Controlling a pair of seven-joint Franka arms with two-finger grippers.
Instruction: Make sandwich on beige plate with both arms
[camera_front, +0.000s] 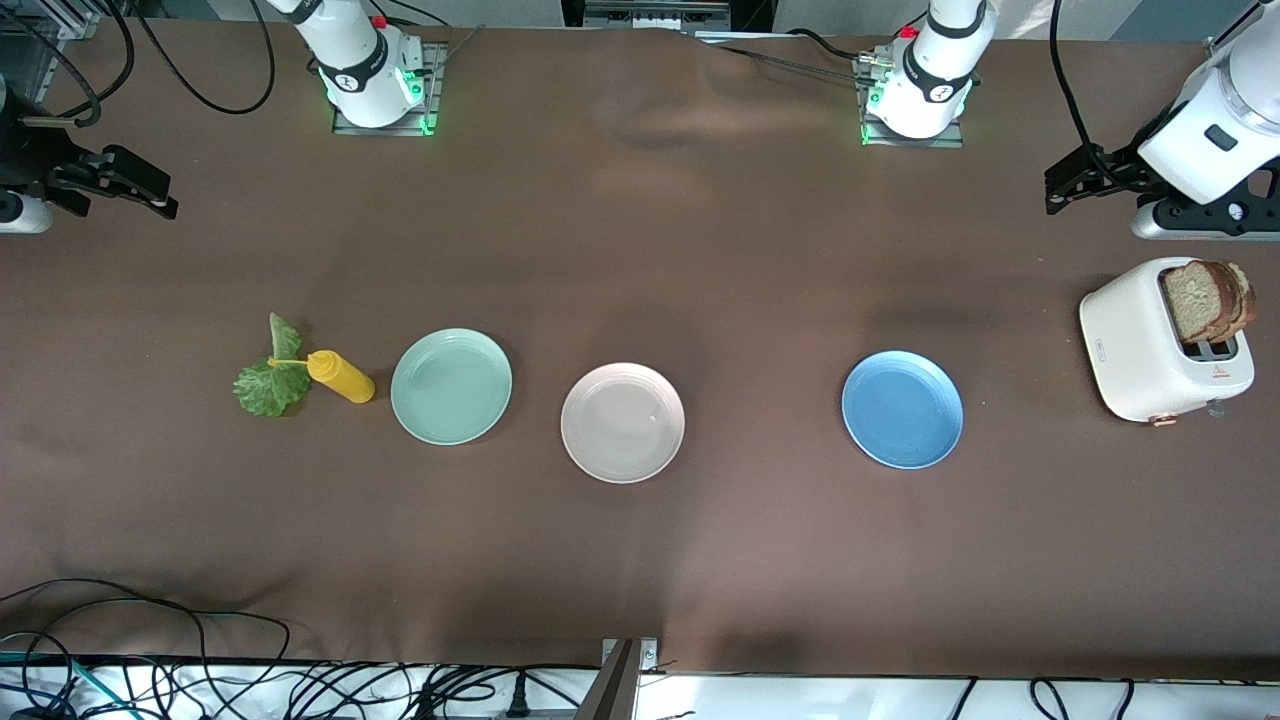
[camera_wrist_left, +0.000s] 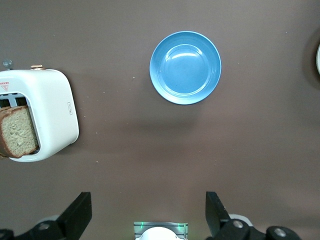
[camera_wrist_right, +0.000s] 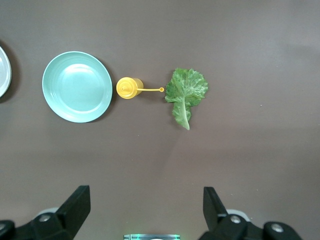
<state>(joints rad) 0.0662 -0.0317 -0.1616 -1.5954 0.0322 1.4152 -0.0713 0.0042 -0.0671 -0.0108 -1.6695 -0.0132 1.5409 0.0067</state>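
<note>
The beige plate (camera_front: 622, 422) sits closest to the front camera, about mid-table, with nothing on it. Only its edge shows in the right wrist view (camera_wrist_right: 3, 71). Next to it toward the right arm's end is the mint-green plate (camera_front: 451, 385), and well off toward the left arm's end is the blue plate (camera_front: 902, 408). All three lie in a rough row.

Sandwich parts are scattered at both ends, so nothing's assembled yet. The lettuce leaf (camera_front: 270, 381) lies flat on the table at the right arm's end, with a yellow squeeze bottle (camera_front: 340, 376) between it and the mint-green plate; the bottle's thin nozzle tip reaches onto the leaf. At the left arm's end, the bread slices (camera_front: 1209, 299) stick up out of the slot of a white toaster (camera_front: 1140, 350). From the front it looks like more than one slice packed together.

The right gripper (camera_front: 135, 186) hangs up over the table edge at its own end, fingers spread wide apart, holding nothing; its wrist view looks straight down on the leaf (camera_wrist_right: 185, 94), the bottle (camera_wrist_right: 129, 88) and the mint-green plate (camera_wrist_right: 77, 86). The left gripper (camera_front: 1083, 180) is up over the table just above the toaster's end, fingers also spread and empty, with its camera looking down on the toaster (camera_wrist_left: 47, 113), bread (camera_wrist_left: 18, 132) and blue plate (camera_wrist_left: 185, 67).
</note>
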